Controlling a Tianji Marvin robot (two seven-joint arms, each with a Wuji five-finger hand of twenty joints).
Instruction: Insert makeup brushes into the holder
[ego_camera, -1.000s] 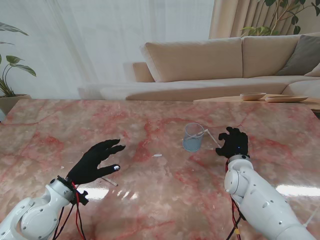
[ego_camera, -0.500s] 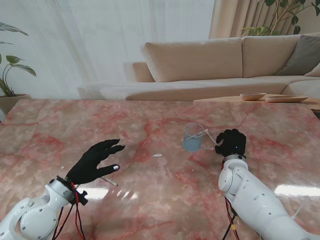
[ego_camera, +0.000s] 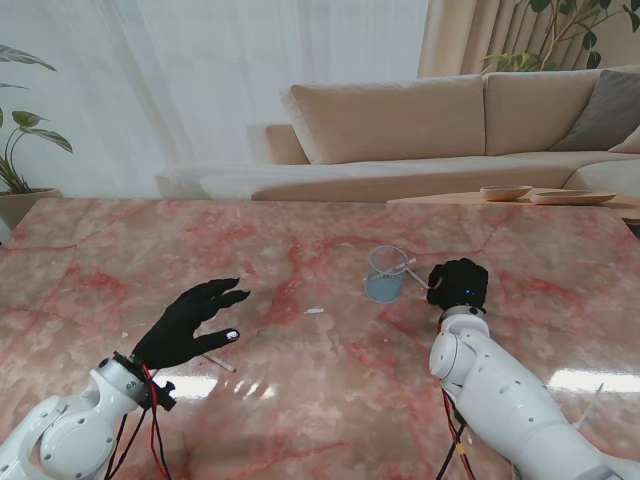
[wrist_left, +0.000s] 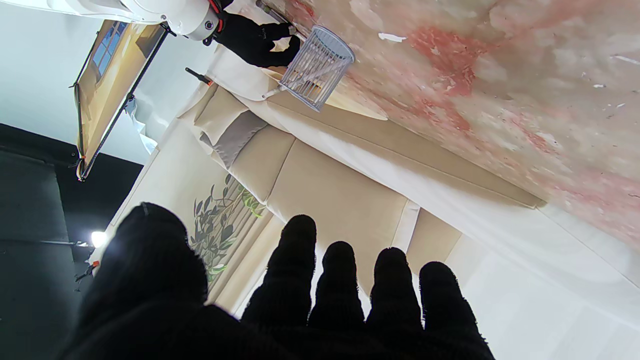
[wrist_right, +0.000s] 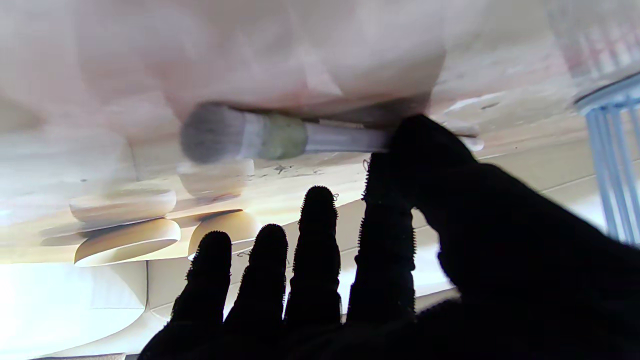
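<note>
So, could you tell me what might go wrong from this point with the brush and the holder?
The right hand pinches the makeup brush only at the handle, thumb against index finger, so the brush could swivel or slip. The holder is light mesh right beside that hand and might be knocked over. A second brush lies partly under the open left hand.

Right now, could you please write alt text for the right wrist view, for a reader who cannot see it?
A black-gloved right hand pinches a makeup brush close to the pink marble table, with the thumb and index finger at the brush's handle and the other three fingers spread apart. The blue ribbed wall of the holder shows at the picture's edge.
</note>
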